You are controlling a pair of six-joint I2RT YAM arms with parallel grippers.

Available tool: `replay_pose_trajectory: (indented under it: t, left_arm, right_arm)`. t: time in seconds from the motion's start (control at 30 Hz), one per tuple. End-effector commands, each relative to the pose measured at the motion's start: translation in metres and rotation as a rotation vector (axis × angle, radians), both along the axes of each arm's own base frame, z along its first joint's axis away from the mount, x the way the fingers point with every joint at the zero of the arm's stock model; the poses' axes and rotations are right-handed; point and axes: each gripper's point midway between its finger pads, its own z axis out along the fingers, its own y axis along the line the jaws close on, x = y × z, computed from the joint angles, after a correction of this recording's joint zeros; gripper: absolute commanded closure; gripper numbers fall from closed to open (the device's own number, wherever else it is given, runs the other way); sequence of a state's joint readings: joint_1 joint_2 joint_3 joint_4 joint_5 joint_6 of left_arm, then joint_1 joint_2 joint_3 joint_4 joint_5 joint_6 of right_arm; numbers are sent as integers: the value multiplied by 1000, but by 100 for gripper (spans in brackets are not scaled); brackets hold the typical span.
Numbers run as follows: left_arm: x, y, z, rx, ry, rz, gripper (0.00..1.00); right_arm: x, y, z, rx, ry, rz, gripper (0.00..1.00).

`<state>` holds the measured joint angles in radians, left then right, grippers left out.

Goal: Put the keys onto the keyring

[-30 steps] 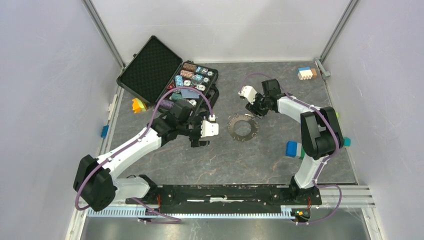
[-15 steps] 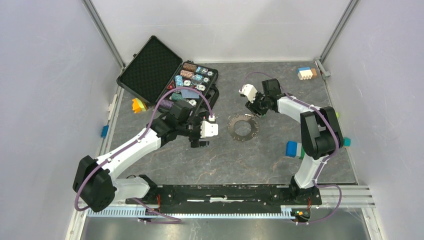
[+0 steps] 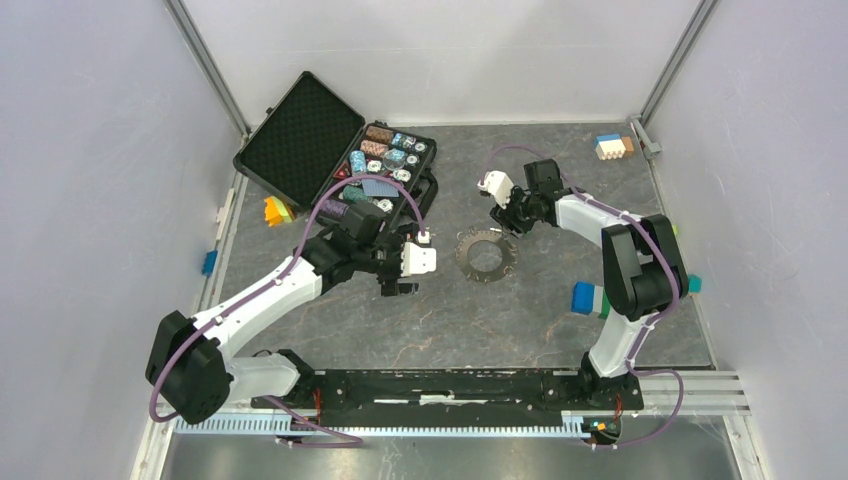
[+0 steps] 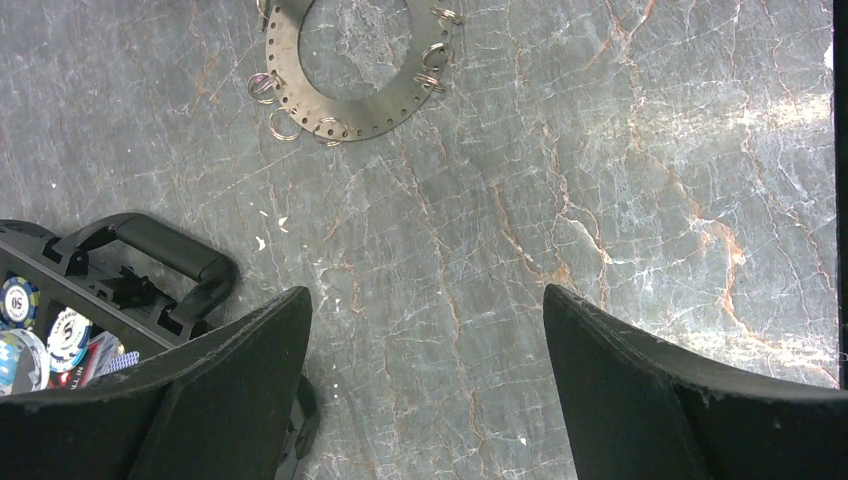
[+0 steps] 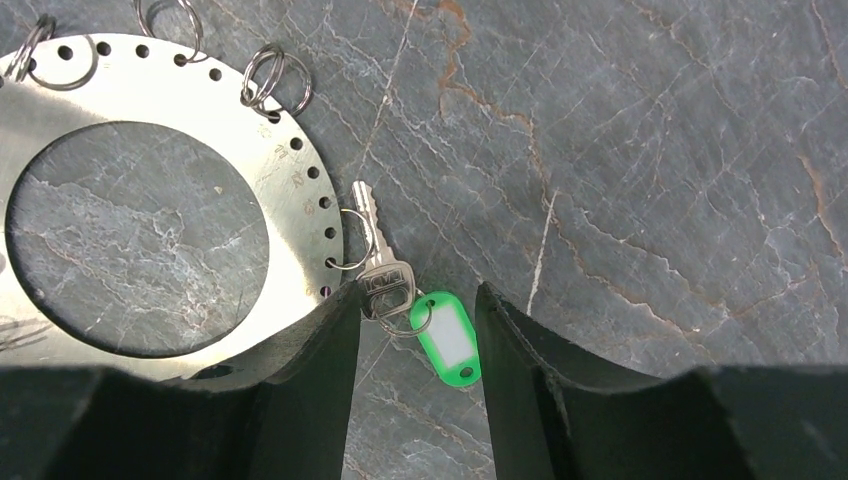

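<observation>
Low centre of the right wrist view, the thin, stiff, probably slippery key (image 5: 372, 240) lies flat on the table (image 5: 650, 150) just beside the keyring (image 5: 300, 190), between the parted, empty fingers (image 5: 300, 380) of the right hand (image 5: 414, 298), likely best pinched at its head.

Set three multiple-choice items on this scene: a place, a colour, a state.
1. The open black plastic case sits: A) at the grey marbled table's far left; B) near right; C) centre.
2. The plastic tag on the small silver metal key is: A) red; B) green; C) blue.
3. The right gripper is: A) shut on the key; B) open around it; C) out of view.
Key: A, top view shows it far left; B, wrist view shows green; B, fingers stand apart beside the key.
</observation>
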<state>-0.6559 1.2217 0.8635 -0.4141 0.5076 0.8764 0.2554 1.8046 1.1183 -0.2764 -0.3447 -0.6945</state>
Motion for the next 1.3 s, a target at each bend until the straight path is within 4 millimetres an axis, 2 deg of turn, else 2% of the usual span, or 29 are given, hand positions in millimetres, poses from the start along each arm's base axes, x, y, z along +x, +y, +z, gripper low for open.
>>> replay_pose_trajectory:
  t: [0.0,0.33,0.5,1.27]
  left_arm:
    - [0,-2,7,-22,-18,-12,8]
    - [0,-2,4,-14,-17,-19,7]
    - [1,-3,6,-18,-16,-18,7]
    - [1,-3,3,-7,-11,-20,6]
  right_arm:
    - [-4,-2,-5,-17,10,19,48]
    - [-3,-1,-16,-22,32,12,48]
    - [6,-11,-17,-65,5,-35,48]
    - [38,-39,-5,-117,-78,-227,45]
